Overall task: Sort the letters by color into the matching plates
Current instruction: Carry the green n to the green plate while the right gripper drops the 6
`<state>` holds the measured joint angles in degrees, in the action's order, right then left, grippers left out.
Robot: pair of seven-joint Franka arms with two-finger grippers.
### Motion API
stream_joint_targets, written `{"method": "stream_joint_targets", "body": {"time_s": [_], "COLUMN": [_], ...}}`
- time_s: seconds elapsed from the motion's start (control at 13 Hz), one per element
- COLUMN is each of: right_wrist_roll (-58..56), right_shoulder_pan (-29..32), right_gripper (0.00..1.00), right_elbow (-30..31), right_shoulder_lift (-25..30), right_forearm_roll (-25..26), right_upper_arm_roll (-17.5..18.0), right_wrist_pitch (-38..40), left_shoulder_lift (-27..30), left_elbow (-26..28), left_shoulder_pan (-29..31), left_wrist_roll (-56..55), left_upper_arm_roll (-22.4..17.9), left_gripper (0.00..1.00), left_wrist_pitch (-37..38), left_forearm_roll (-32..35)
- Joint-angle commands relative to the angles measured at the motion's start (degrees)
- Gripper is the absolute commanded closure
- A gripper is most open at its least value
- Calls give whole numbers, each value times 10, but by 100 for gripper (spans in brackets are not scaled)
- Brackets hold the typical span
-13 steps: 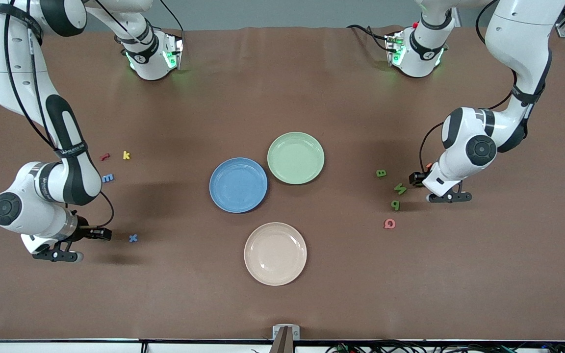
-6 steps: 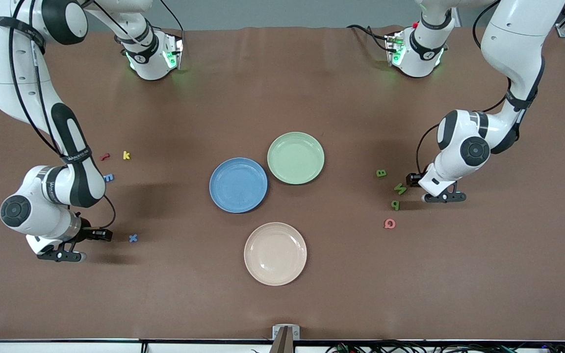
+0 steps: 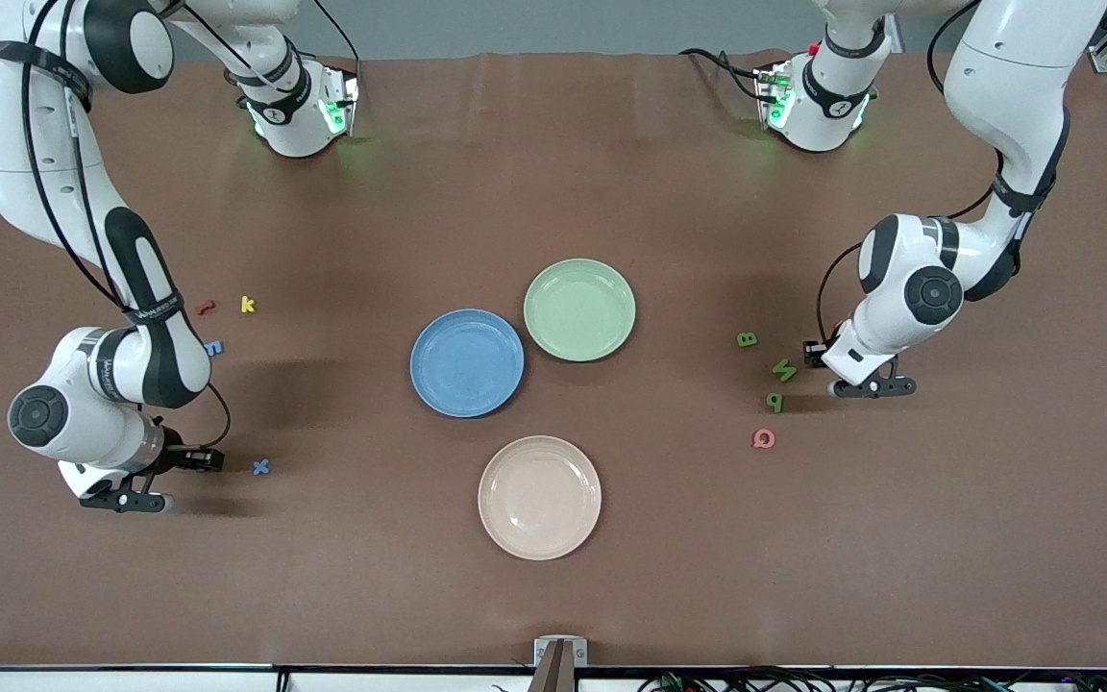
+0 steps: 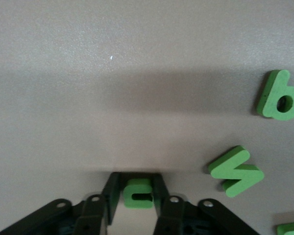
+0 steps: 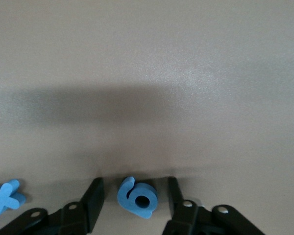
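Note:
My left gripper (image 4: 136, 188) is down at the table by the left arm's end, closing around a small green letter c (image 4: 137, 194). In the front view this gripper (image 3: 866, 387) hides it. Three more green letters (image 3: 784, 369) lie beside it. My right gripper (image 5: 134, 188) is low at the right arm's end, open around a blue letter (image 5: 137, 198) that lies between its fingers with a gap on each side. A blue x (image 3: 261, 467) lies beside that gripper (image 3: 126, 502). The blue plate (image 3: 467, 362) and the light green plate (image 3: 579, 309) sit mid-table, both bare.
A cream plate (image 3: 539, 497) lies nearer the front camera than the two colored plates. A pink letter (image 3: 763, 439) lies by the green ones. A red letter (image 3: 205, 308), a yellow k (image 3: 248, 305) and another blue letter (image 3: 214, 348) lie near the right arm.
Both arms have shifted slightly. The left hand has partly closed. No loose letter on the table has moved.

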<state>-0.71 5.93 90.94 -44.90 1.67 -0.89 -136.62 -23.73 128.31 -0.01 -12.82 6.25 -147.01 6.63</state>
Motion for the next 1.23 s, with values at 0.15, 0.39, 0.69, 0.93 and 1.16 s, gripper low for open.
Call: {"method": "stream_joint_targets", "body": {"time_s": [0.15, 0.39, 0.69, 0.93, 1.16], "right_wrist_roll": [-3, 66, 260, 412, 532], "right_shoulder_pan": [-1, -39, -124, -227, -306], "right_gripper": [100, 100, 100, 100, 100], "right_elbow": [-13, -23, -4, 44, 100], "right_shoulder_lift": [-1, 36, 124, 168, 176], "right_forearm_roll": [7, -1, -51, -60, -60], "right_upper_arm_roll": [5, 11, 30, 33, 33], "right_wrist_pitch": [10, 107, 217, 191, 109], "left_shoulder_lift": [9, 60, 112, 112, 81], "left_elbow": [7, 1, -10, -17, -44], "left_shoulder_pan": [1, -5, -4, -3, -9], "left_wrist_roll": [-6, -12, -84, -191, -309], "left_upper_arm_roll": [1, 4, 71, 147, 230], "left_gripper": [77, 78, 78, 78, 78], "left_wrist_pitch": [-3, 76, 148, 148, 148], "left_forearm_roll": [13, 13, 10, 4, 4]}}
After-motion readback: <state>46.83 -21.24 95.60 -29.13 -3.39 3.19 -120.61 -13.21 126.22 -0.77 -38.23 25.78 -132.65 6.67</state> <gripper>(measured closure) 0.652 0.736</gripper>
